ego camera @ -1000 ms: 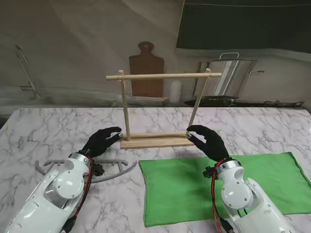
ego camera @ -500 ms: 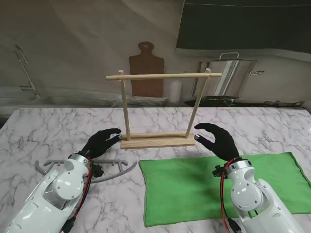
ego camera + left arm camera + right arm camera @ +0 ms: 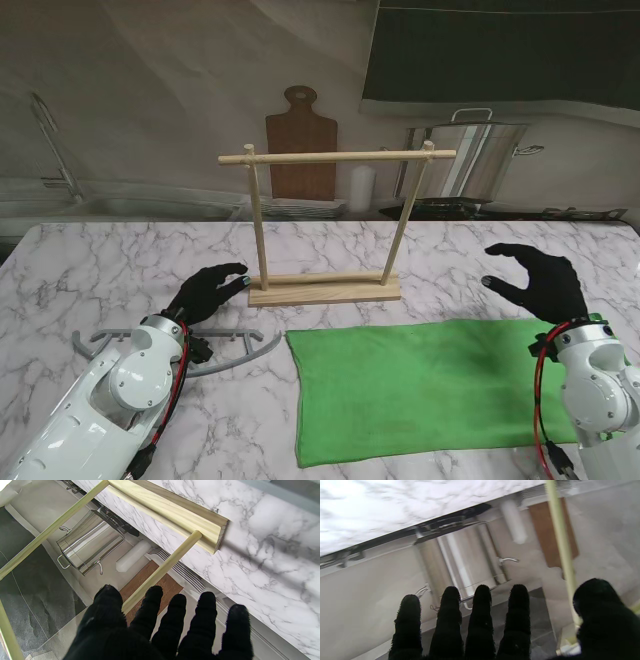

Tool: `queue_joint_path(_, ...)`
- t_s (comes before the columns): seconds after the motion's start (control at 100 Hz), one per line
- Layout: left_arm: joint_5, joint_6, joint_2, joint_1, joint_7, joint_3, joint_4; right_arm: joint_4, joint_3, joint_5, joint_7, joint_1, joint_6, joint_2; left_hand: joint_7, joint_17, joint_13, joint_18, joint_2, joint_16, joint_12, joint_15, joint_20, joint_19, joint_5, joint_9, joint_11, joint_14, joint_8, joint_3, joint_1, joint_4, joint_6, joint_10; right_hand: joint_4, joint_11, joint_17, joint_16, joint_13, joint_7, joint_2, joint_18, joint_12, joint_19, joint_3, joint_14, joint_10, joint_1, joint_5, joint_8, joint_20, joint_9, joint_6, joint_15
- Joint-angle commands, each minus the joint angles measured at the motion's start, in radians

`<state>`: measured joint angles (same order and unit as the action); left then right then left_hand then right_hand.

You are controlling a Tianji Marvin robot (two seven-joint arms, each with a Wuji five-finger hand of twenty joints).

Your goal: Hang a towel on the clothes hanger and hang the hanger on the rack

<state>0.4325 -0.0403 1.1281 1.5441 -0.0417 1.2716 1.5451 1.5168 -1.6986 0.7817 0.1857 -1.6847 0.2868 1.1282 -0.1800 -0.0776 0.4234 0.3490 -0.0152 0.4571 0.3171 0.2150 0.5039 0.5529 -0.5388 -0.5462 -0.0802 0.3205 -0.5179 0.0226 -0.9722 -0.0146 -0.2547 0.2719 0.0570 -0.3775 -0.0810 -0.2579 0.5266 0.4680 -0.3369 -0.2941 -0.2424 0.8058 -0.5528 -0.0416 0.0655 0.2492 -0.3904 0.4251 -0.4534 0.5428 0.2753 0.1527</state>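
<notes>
A green towel (image 3: 420, 385) lies flat on the marble table, near me and right of centre. A grey clothes hanger (image 3: 235, 352) lies flat at the left, partly hidden under my left arm. The wooden rack (image 3: 325, 288) stands upright at mid-table; its left post (image 3: 160, 571) shows close in the left wrist view. My left hand (image 3: 205, 292) hovers open over the hanger, its fingers near the rack's base. My right hand (image 3: 535, 282) is open in the air over the towel's far right corner, holding nothing; its black fingers (image 3: 482, 620) are spread.
Behind the table sit a steel pot (image 3: 480, 160), a wooden cutting board (image 3: 300, 150), a white cylinder (image 3: 360, 187) and a stack of plates (image 3: 290, 208). A tap (image 3: 55, 150) stands at the far left. The table's right edge (image 3: 630, 235) is close to my right hand.
My right hand has left the rack's right post and swung to the right, out over the towel's far right corner. The left hand, hanger, towel and rack have not moved.
</notes>
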Motion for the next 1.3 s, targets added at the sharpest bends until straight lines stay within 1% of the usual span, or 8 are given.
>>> queue_joint_path(0.0,0.003,0.001,0.001,0.002,0.015,0.000,-0.002,-0.039,-0.027,0.006,-0.003,-0.010,-0.004,-0.027,0.005,0.018,-0.004,0.009,-0.051,0.008,0.011,0.001,0.013,0.003,-0.010,0.006,0.005,0.005,-0.010,0.011,-0.024,0.026,-0.002,-0.008,0.003,0.038,0.041,0.013,-0.065,-0.041,-0.052,0.048,0.018,-0.052,-0.032,0.038,0.042,-0.054,0.081,-0.037,-0.008,-0.075,0.077,-0.043)
queue_joint_path(0.19,0.006,-0.007,0.000,0.006,0.014,0.008,-0.004,-0.098,-0.088,0.110,0.002,-0.028,-0.029,-0.046,0.005,0.018,-0.005,0.009,-0.051,0.007,0.010,-0.001,0.013,-0.001,-0.012,0.006,0.006,0.005,-0.011,0.011,-0.023,0.026,-0.002,-0.007,0.011,0.128,0.099,0.059,-0.194,-0.111,-0.150,0.080,0.065,-0.224,-0.096,0.057,0.075,-0.080,0.177,-0.111,0.032,-0.249,0.110,-0.109)
queue_joint_path(0.49,0.012,-0.001,0.001,0.010,0.010,0.014,-0.002,-0.166,-0.151,0.175,0.065,-0.056,-0.081,-0.052,0.005,0.018,-0.006,0.009,-0.051,0.007,0.010,-0.001,0.014,-0.004,-0.012,0.007,0.006,0.006,-0.011,0.011,-0.025,0.026,-0.002,-0.006,0.012,0.137,0.107,0.072,-0.226,-0.069,-0.173,0.086,0.071,-0.288,-0.106,0.067,0.069,-0.068,0.138,-0.104,0.042,-0.276,0.120,-0.117)
queue_joint_path(0.67,0.019,0.003,-0.001,0.015,0.012,0.015,0.007,-0.196,-0.178,0.184,0.081,-0.076,-0.101,-0.052,0.006,0.018,-0.005,0.009,-0.052,0.007,0.010,-0.001,0.015,-0.006,-0.011,0.007,0.006,0.004,-0.011,0.011,-0.024,0.026,-0.001,-0.006,-0.022,0.137,0.101,0.079,-0.236,-0.046,-0.204,0.085,0.073,-0.333,-0.122,0.066,0.053,0.066,0.146,-0.090,0.035,-0.301,0.140,-0.118)
queue_joint_path(0.77,0.020,0.003,-0.002,0.019,0.017,0.016,0.014,-0.215,-0.183,0.185,0.087,-0.083,-0.123,-0.052,0.006,0.018,-0.006,0.010,-0.052,0.007,0.009,-0.002,0.016,-0.007,-0.011,0.008,0.006,0.005,-0.011,0.011,-0.024,0.026,-0.001,-0.006,-0.062,0.134,0.099,0.082,-0.241,-0.055,-0.228,0.086,0.074,-0.362,-0.276,0.065,0.045,0.102,0.159,-0.087,0.015,-0.318,0.150,-0.118)
queue_joint_path(0.88,0.020,0.005,-0.003,0.026,0.021,0.018,0.021,-0.231,-0.188,0.185,0.087,-0.093,-0.144,-0.053,0.005,0.018,-0.007,0.010,-0.052,0.007,0.009,-0.002,0.016,-0.008,-0.012,0.009,0.006,0.006,-0.011,0.011,-0.024,0.026,-0.002,-0.007,-0.056,0.130,0.096,0.083,-0.243,-0.065,-0.255,0.086,0.074,-0.390,-0.462,0.064,0.044,0.078,0.167,-0.086,-0.005,-0.322,0.154,-0.119)
queue_joint_path(1.13,0.024,0.010,-0.003,0.031,0.020,0.018,0.029,-0.274,-0.190,0.185,0.124,-0.115,-0.168,-0.050,0.005,0.018,-0.006,0.009,-0.052,0.007,0.009,-0.002,0.017,-0.009,-0.012,0.009,0.006,0.004,-0.011,0.011,-0.024,0.026,-0.002,-0.006,-0.038,0.130,0.095,0.083,-0.244,-0.069,-0.257,0.089,0.074,-0.399,-0.428,0.065,0.047,0.059,0.164,-0.087,-0.011,-0.316,0.154,-0.118)
queue_joint_path(1.29,0.026,0.012,-0.004,0.031,0.022,0.015,0.028,-0.310,-0.176,0.189,0.143,-0.112,-0.196,-0.051,0.006,0.017,-0.006,0.009,-0.052,0.007,0.009,-0.002,0.018,-0.010,-0.012,0.008,0.006,0.003,-0.011,0.011,-0.024,0.026,-0.001,-0.007,-0.055,0.129,0.092,0.085,-0.245,-0.069,-0.260,0.091,0.073,-0.407,-0.505,0.067,0.043,0.091,0.171,-0.089,-0.017,-0.322,0.159,-0.120)
